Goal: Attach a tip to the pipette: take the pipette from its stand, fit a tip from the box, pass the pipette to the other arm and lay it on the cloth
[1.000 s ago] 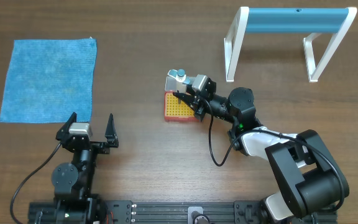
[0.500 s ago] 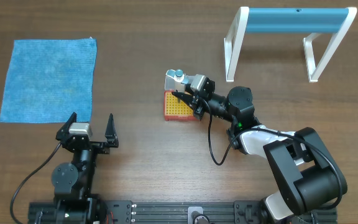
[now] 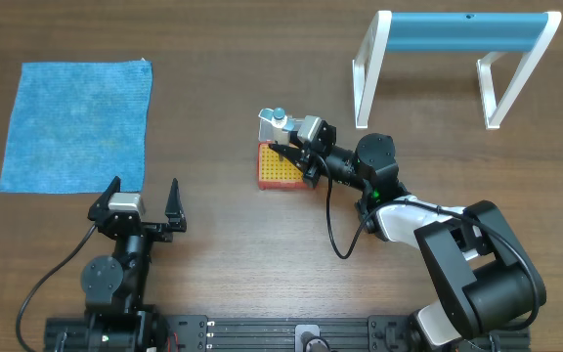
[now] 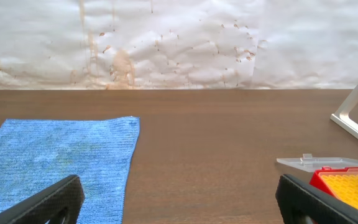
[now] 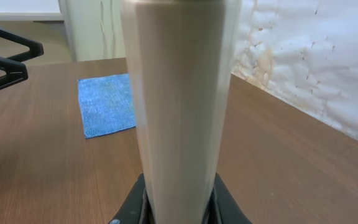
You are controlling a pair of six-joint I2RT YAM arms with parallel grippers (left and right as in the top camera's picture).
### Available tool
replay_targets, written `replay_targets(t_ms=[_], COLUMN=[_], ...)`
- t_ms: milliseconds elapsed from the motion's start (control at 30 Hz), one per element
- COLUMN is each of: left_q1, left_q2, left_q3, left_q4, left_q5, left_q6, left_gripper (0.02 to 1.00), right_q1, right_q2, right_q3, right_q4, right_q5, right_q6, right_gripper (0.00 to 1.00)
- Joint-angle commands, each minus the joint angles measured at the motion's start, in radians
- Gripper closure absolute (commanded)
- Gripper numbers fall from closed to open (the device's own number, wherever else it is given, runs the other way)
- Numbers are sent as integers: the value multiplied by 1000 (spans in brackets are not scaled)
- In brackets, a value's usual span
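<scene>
Top view looks down on a big brown desk (image 3: 223,117). At its far right is the white and blue stand (image 3: 462,29), and at the far left lies the blue cloth (image 3: 76,117). The left arm (image 3: 125,244) sits near its base, its jaws spread wide with nothing in them. The right arm (image 3: 389,196) reaches to the middle, over the little yellow tip box (image 3: 281,168). Its jaws are clamped on the pipette (image 3: 278,119), held just above that box.

I think the job now is to get a tip on. To do it well, the arm should keep the pipette straight up and line its end over one hole. Then it should push down straight and gently, so the box does not slide, and lift straight up. I can't see the pipette's lower end from here, so maybe a tip is on already.
</scene>
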Motion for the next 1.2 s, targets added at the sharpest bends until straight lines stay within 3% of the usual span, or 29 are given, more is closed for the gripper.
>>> replay_targets(t_ms=[33, 467, 633, 900, 1067, 1200], left_q1=[-3, -3, -3, -3, -3, -3], left_q2=[-4, -4, -4, -4, -4, -4], left_q3=[-2, -2, -2, -2, -2, -2], left_q4=[-5, -5, -5, -5, -5, -5], left_q5=[0, 0, 0, 0, 0, 0], left_q6=[9, 9, 9, 9, 9, 9], left_gripper=[20, 20, 20, 20, 20, 20], right_q1=[7, 7, 7, 7, 7, 7], right_q2=[-19, -172, -273, -353, -358, -365], right_q3=[-11, -11, 40, 158, 332, 386], right_q4=[-25, -67, -269, -381, -622, -655], right_q5=[11, 18, 18, 18, 18, 17], right_q6=[-18, 6, 5, 6, 5, 6], right_gripper=[923, 921, 923, 923, 923, 923])
